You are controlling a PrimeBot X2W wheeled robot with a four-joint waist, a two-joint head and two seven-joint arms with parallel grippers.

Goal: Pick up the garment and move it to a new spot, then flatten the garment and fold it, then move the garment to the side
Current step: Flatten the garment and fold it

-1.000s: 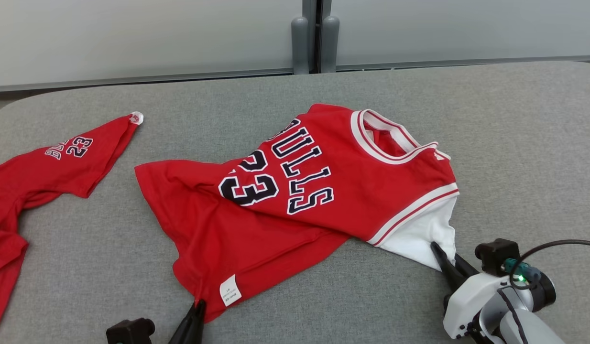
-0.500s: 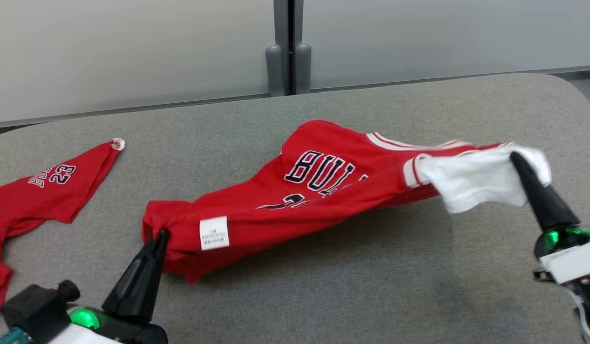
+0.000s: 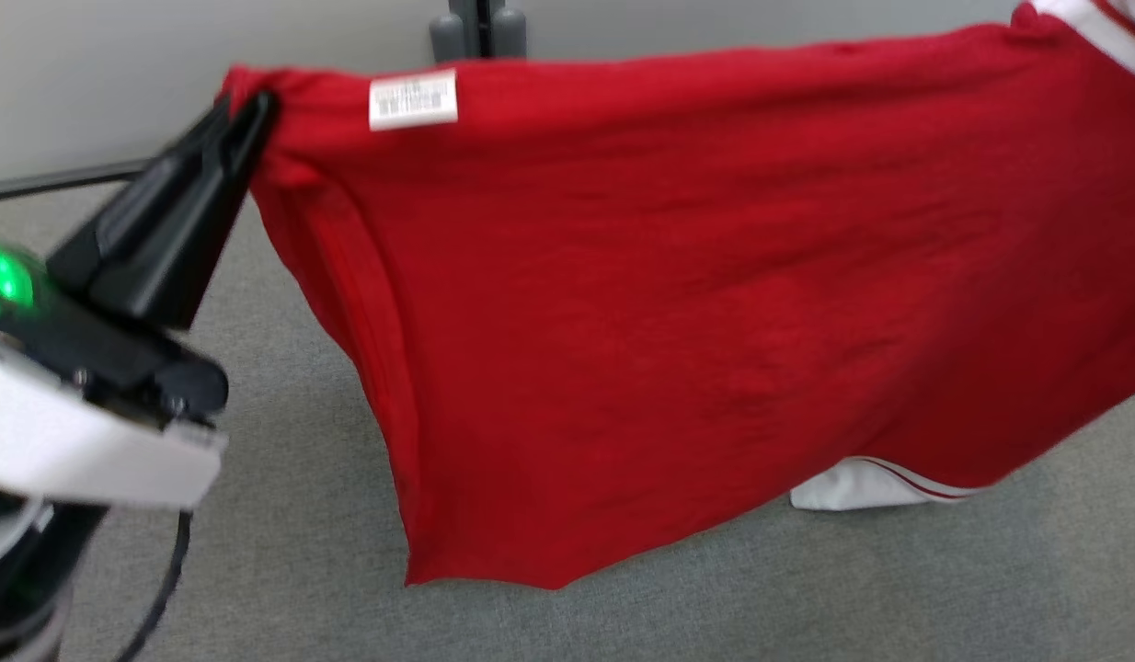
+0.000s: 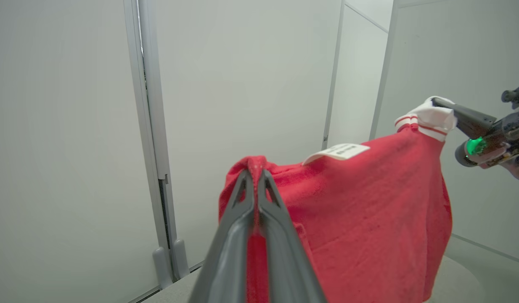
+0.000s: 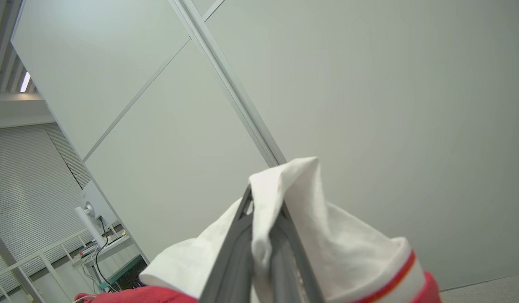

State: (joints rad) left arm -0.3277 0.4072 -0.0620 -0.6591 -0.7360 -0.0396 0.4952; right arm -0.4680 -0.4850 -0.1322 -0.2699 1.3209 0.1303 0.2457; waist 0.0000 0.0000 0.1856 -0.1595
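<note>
The garment (image 3: 696,303) is a red jersey with white trim, hanging in the air as a spread sheet above the grey table (image 3: 255,552). My left gripper (image 3: 255,106) is shut on its upper left corner, beside a white label (image 3: 413,98). In the left wrist view the left gripper (image 4: 255,172) pinches red fabric. Across from it, my right gripper (image 4: 438,101) grips the white sleeve (image 4: 427,120). In the right wrist view the right gripper (image 5: 263,202) is shut on that white sleeve (image 5: 293,210). A second white sleeve (image 3: 853,485) hangs at the garment's lower edge, just above the table.
Pale wall panels with a grey post (image 3: 477,28) stand behind the table. The table surface shows below and to the left of the hanging cloth. In the right wrist view, a white device on a desk (image 5: 91,214) stands far off at the lower left.
Both grippers have risen with the garment, which has left the table and now hangs stretched between them. The head camera has also shifted, so the second red piece at the left is out of frame.
</note>
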